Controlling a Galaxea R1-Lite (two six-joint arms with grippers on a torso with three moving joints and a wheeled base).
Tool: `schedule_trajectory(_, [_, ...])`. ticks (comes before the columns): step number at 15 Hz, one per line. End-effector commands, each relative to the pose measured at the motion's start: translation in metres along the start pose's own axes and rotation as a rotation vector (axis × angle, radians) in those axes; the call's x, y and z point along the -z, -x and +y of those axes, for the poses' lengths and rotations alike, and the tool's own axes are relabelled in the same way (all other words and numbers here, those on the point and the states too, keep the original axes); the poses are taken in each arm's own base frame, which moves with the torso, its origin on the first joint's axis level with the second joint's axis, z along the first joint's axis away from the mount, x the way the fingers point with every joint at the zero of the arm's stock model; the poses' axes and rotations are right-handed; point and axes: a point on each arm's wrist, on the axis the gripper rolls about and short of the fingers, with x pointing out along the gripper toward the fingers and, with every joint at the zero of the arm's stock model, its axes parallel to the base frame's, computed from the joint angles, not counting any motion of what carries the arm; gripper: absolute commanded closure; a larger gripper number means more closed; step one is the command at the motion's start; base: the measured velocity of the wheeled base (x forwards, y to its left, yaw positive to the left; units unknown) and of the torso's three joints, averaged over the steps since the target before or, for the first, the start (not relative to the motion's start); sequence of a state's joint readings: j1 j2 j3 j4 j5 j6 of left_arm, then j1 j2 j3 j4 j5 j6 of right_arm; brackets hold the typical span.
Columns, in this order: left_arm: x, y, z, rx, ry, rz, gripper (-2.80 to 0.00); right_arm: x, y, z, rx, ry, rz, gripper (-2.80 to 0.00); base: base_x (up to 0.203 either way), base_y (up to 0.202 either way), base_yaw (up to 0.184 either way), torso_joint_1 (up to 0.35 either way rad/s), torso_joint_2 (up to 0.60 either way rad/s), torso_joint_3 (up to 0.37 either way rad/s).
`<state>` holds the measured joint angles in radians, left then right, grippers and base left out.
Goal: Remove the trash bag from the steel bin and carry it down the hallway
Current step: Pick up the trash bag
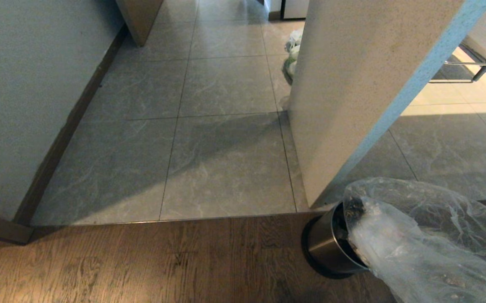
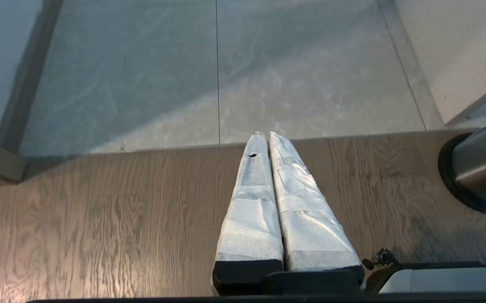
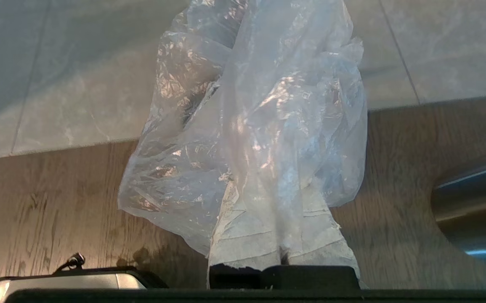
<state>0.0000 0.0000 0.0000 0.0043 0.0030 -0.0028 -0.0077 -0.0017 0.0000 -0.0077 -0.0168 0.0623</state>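
The trash bag, clear and crinkled, fills the lower right of the head view and covers the top of the steel bin. My right gripper is shut on the trash bag. The plastic drapes over its white-wrapped fingers and hides their tips. In the right wrist view the steel bin lies off to one side, apart from the bag. My left gripper hangs shut and empty over the wooden floor, with the steel bin beside it. The hallway of grey marbled tiles stretches ahead.
A white wall corner juts out just behind the bin. Tied white bags with green print lie beyond it. A wall with dark baseboard borders the left. Wood flooring meets the tiles at a threshold. Metal legs stand far right.
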Motion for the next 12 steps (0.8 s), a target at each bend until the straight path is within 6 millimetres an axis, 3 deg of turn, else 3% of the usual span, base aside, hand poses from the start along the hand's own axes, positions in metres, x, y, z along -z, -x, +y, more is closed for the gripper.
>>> schedule_trajectory(1, [0.0000,0.0000,0.0000,0.000,0.000,0.000,0.00,0.0002,-0.0002,0.0000,0.000,-0.001,0.002,0.00,0.000,0.000,0.000,0.002,0.00,0.189])
schedule_trajectory(12, [0.0000,0.0000,0.0000,0.000,0.000,0.000,0.00,0.0003,-0.0002,0.0000,0.000,-0.001,0.002,0.00,0.000,0.000,0.000,0.002,0.00,0.204])
